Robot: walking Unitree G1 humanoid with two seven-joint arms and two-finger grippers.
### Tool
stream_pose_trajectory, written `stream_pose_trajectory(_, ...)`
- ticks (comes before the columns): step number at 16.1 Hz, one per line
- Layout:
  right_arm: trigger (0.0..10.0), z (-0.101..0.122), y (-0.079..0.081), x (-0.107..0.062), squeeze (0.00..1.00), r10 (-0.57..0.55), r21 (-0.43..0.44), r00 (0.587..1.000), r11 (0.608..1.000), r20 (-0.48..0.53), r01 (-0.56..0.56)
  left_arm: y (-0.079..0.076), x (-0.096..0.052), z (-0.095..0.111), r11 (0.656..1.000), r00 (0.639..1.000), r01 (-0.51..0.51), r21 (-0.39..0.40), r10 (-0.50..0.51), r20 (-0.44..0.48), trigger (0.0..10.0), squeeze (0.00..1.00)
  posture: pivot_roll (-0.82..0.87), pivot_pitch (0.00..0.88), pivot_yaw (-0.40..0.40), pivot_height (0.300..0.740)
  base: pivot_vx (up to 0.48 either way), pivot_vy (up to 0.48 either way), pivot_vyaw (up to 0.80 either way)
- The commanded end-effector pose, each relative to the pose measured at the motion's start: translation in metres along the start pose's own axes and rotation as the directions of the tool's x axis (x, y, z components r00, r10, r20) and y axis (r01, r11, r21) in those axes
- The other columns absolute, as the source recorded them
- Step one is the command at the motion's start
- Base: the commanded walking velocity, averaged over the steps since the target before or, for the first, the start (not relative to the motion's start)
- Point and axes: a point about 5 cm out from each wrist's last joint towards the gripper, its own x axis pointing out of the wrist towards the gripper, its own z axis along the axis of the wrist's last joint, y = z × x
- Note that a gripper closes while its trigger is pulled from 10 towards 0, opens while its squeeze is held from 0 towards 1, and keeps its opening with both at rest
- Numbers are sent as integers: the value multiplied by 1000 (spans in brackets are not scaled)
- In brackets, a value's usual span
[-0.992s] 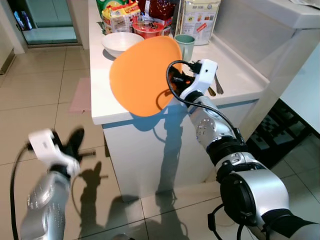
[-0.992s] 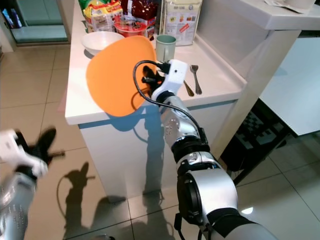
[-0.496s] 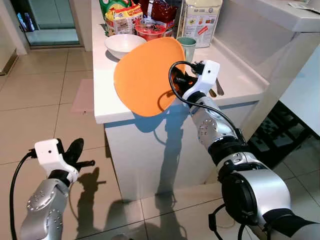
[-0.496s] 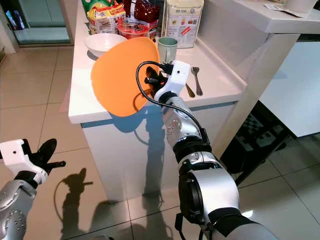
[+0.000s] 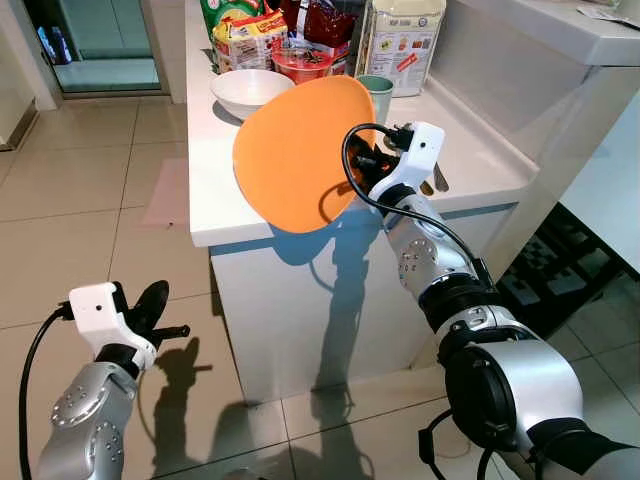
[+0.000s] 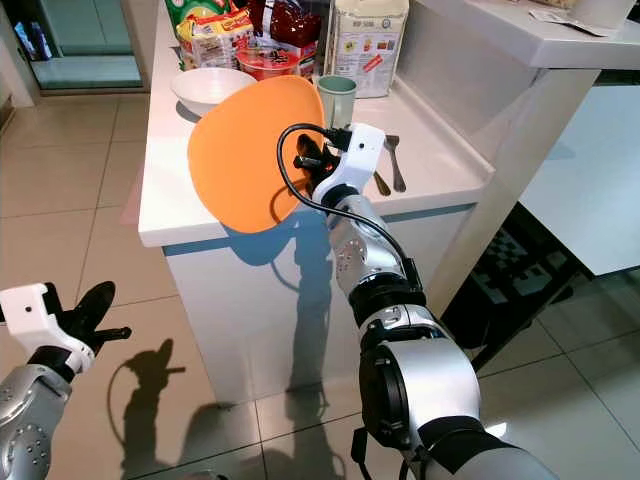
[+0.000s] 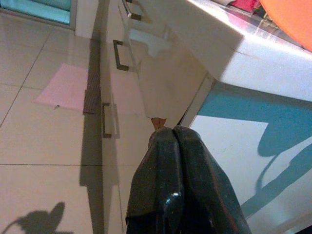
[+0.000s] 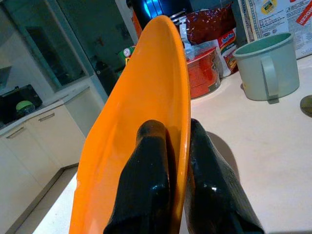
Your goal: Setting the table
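The orange plate [image 5: 300, 150] has drifted slightly farther over the white counter [image 5: 480, 165] since a second ago, still pinched at its rim by the right tool [image 8: 168, 170], one finger on each face (held on edge, tilted). It hangs above the counter's near edge, in front of the white bowl [image 5: 250, 88] and green mug [image 5: 378, 92]. The left tool [image 7: 175, 146] hangs low over the floor tiles [image 5: 90, 200], fingers pressed together.
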Motion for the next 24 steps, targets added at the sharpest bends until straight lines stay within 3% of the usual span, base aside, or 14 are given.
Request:
stream_pose_trajectory(1,0,-28,-16,-13,0,-57,-55,989,997,-138,50,-5,4,2,1000,1000,10,3,-10,2,10000,0,228,26,-41,740,0,0,0)
stream_pose_trajectory(2,0,-28,-16,-13,0,-57,-56,989,997,-140,49,-6,6,5,1000,1000,9,10,-9,12,10000,0,228,26,-41,740,0,0,0)
stream_pose_trajectory(3,0,-29,-16,-13,0,-56,-56,988,997,-141,49,-6,7,6,1000,1000,16,7,-16,21,10000,1000,229,22,-44,740,0,0,0)
stream_pose_trajectory(13,0,-28,-17,-13,0,-58,-65,988,997,-144,49,-9,13,8,1000,1000,10,-4,-10,26,10000,1000,222,31,-52,740,0,0,0)
stream_pose_trajectory(24,0,-30,-17,-14,0,-58,-64,987,997,-151,48,-4,8,8,1000,1000,10,15,-10,26,10000,1000,225,38,-60,740,0,0,0)
